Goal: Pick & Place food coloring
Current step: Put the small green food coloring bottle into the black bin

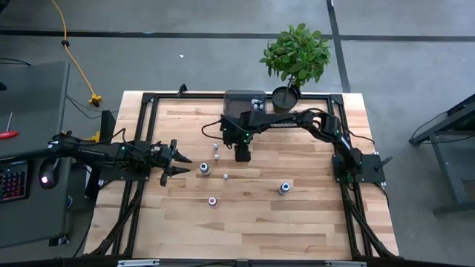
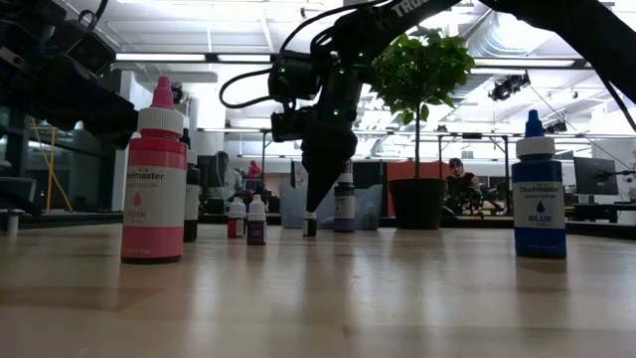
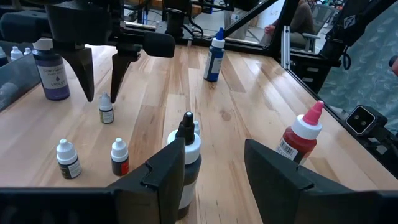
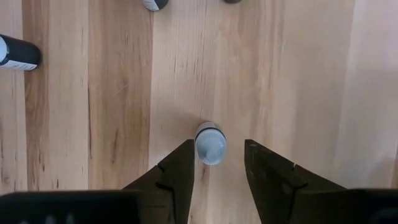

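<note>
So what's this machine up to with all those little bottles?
The right end effector hangs point-down over a tiny bottle near the table's middle, fingers open on either side, nothing held yet. The left end effector waits open beside a dark bottle. Other bottles stand scattered around the wooden table.

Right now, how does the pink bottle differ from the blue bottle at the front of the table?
The pink bottle has a white shoulder, a pink pointed cap and a pink body; the blue bottle has a blue cap and a blue body. In the low view the pink bottle looks taller and stands on the left, the blue bottle on the right. Both stand upright on the table, untouched.
</note>
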